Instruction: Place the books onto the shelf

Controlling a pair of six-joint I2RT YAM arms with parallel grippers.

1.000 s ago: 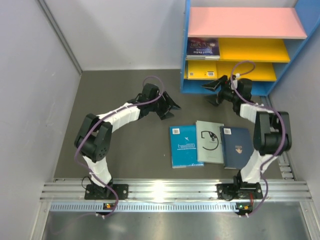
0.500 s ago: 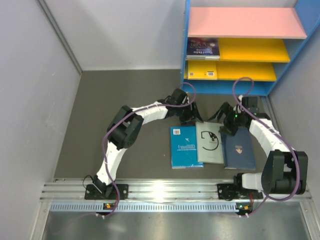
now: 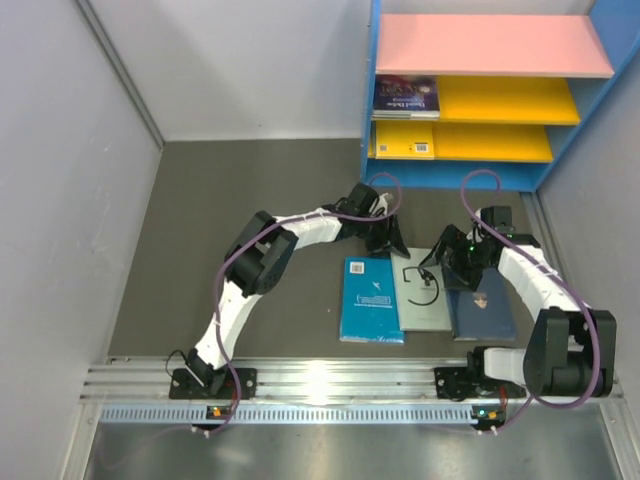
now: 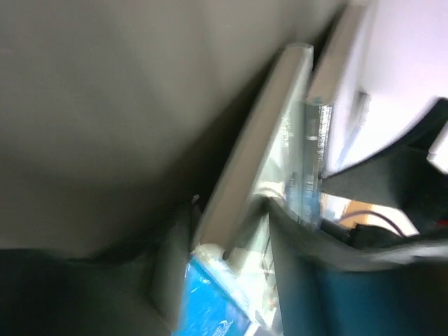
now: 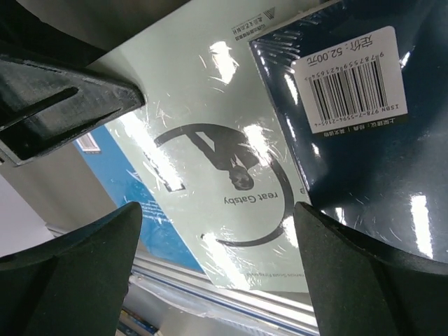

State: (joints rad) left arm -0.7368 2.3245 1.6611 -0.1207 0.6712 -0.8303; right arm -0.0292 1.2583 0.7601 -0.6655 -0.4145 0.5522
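Books lie in two places. A teal-blue book (image 3: 372, 300), a grey-green book (image 3: 420, 305) printed with a black ring figure, and a navy book (image 3: 485, 310) bearing a white barcode sticker (image 5: 350, 80) rest side by side on the grey table (image 3: 280, 180). A purple book (image 3: 405, 97) and a yellow book (image 3: 403, 140) lie flat on the yellow boards of the shelf (image 3: 372, 90). The right gripper (image 3: 447, 268) hangs over the grey-green cover, jaws spread wide and empty. The left gripper (image 3: 385, 238) sits at that book's far edge; blur hides whether it grips.

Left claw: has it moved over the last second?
Yes. The left claw has swung right and down in the top view, from left of the blue side panel of the shelf to the far edge of the grey-green book.
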